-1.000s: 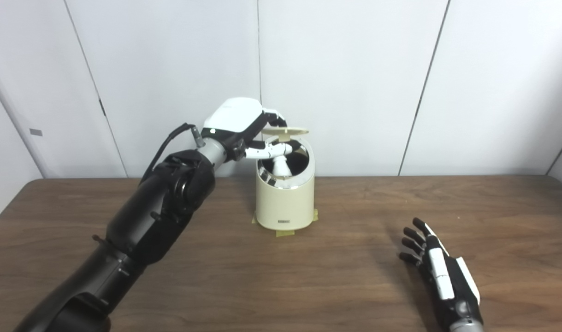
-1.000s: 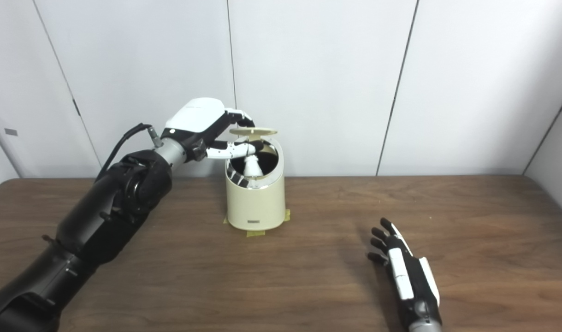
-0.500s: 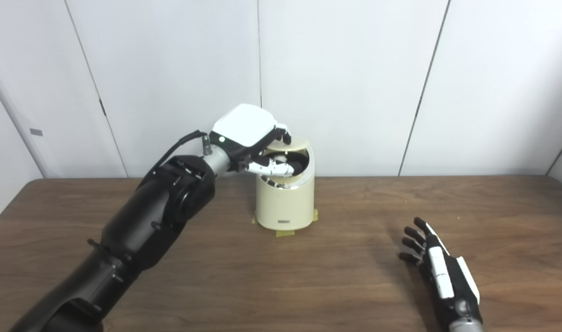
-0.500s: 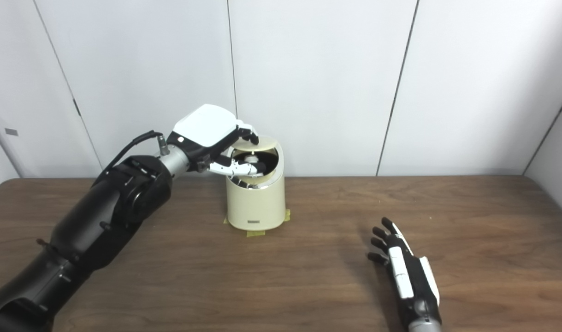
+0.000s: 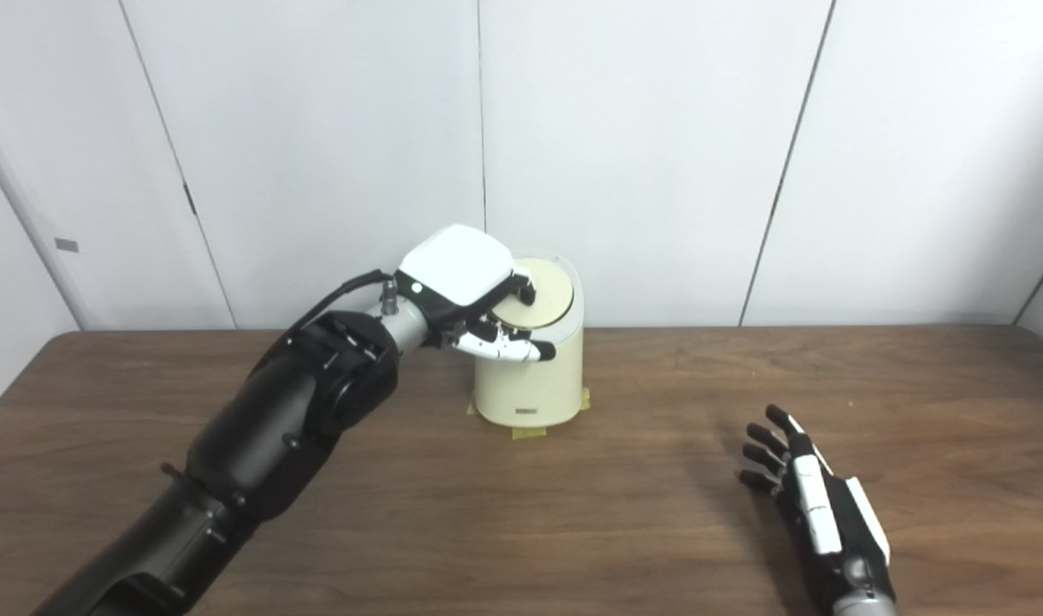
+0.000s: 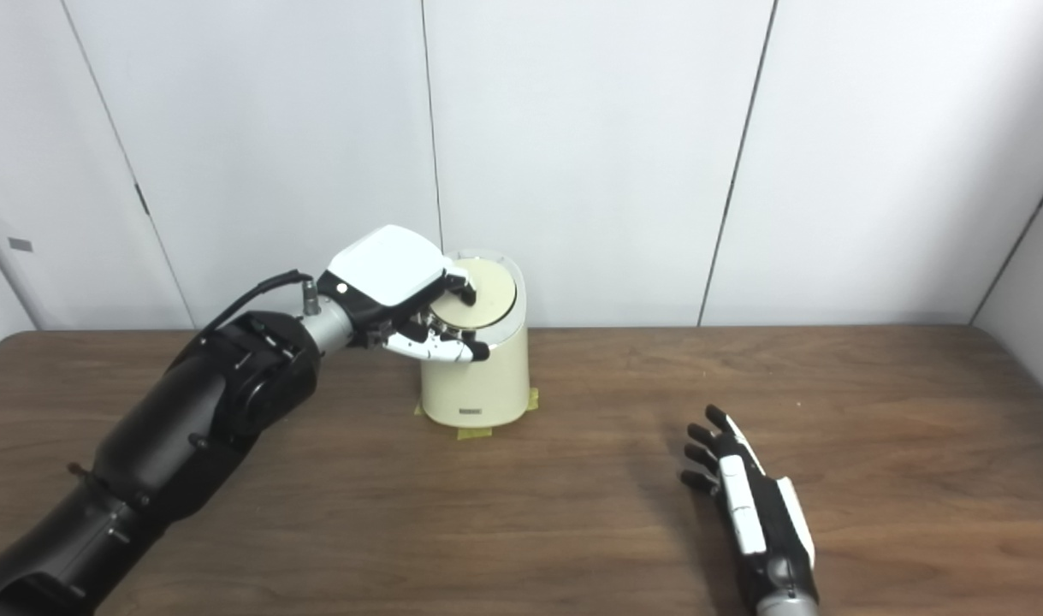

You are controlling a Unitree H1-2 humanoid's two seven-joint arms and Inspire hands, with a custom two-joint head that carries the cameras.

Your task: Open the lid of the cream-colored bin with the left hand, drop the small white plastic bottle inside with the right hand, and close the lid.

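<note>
The left robot hand [image 5: 474,295] rested its fingertips on the lid [image 5: 540,293], which lay flat in the mouth of the cream-colored bin [image 5: 530,368] just beyond its palm; the bottle was out of sight. The lid looked thin, stiff, light and smooth, best taken at its near edge. Well to that hand's right, the right robot hand [image 5: 816,505] was held part open and empty above the table [image 5: 624,496].

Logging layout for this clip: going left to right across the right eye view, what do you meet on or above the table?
Left hand on the lid → cream-colored bin → right hand, held above the table.
</note>
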